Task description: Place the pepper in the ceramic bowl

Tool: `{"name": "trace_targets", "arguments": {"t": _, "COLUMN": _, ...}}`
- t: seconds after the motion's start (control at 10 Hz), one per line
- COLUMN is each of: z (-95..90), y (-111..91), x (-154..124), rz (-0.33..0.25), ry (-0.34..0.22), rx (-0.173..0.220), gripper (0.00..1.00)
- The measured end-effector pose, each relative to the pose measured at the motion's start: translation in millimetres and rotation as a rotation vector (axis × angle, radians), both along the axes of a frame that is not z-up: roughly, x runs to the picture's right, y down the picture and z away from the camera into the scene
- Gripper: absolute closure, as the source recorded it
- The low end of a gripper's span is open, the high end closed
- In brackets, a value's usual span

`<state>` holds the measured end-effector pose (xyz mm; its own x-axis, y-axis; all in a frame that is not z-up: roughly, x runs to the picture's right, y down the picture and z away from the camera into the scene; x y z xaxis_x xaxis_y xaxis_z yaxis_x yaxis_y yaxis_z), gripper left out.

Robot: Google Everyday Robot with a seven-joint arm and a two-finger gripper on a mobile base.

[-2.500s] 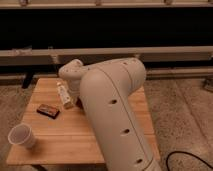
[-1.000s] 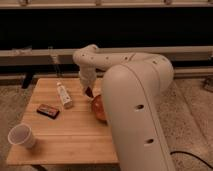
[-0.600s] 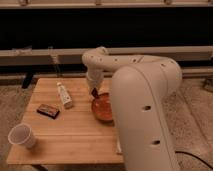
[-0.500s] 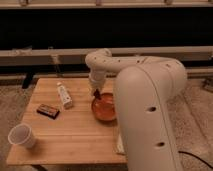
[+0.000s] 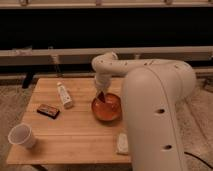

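The orange ceramic bowl [image 5: 107, 108] stands on the wooden table [image 5: 70, 130], right of its middle. My gripper [image 5: 101, 95] hangs at the end of the white arm [image 5: 150, 90], reaching down over the bowl's back left rim. A small dark red shape at its tip, just inside the bowl, looks like the pepper [image 5: 102, 98]. I cannot tell whether it is held or resting in the bowl. The arm's bulk hides the table's right side.
A white bottle [image 5: 64, 95] lies left of the bowl. A flat dark packet [image 5: 48, 110] lies further left. A white paper cup [image 5: 22, 135] stands at the front left corner. A pale small packet [image 5: 121, 143] lies near the front edge.
The arm has swung to the right, uncovering the bowl. The gripper has moved from near the bottle to over the bowl and risen a little.
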<state>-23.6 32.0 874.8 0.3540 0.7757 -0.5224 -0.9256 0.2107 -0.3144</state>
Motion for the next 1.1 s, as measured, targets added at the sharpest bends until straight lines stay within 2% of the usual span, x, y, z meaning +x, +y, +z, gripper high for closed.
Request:
{"name": "trace_targets", "arguments": {"t": 0.1, "z": -1.9, "y": 3, "x": 7, "rz": 0.005, "ry": 0.002, "rx": 0.002, "gripper": 0.25}}
{"name": "trace_targets", "arguments": {"t": 0.2, "z": -2.5, "y": 8, "x": 15, "rz": 0.022, "ry": 0.009, "rx": 0.002, "gripper": 0.13}}
{"name": "trace_targets", "arguments": {"t": 0.4, "z": -1.4, "y": 9, "x": 15, "rz": 0.035, "ry": 0.013, "rx": 0.005, "gripper": 0.03}}
{"name": "trace_targets", "arguments": {"t": 1.1, "z": -3.5, "y": 3, "x": 7, "rz": 0.023, "ry": 0.005, "rx": 0.012, "gripper": 0.03}}
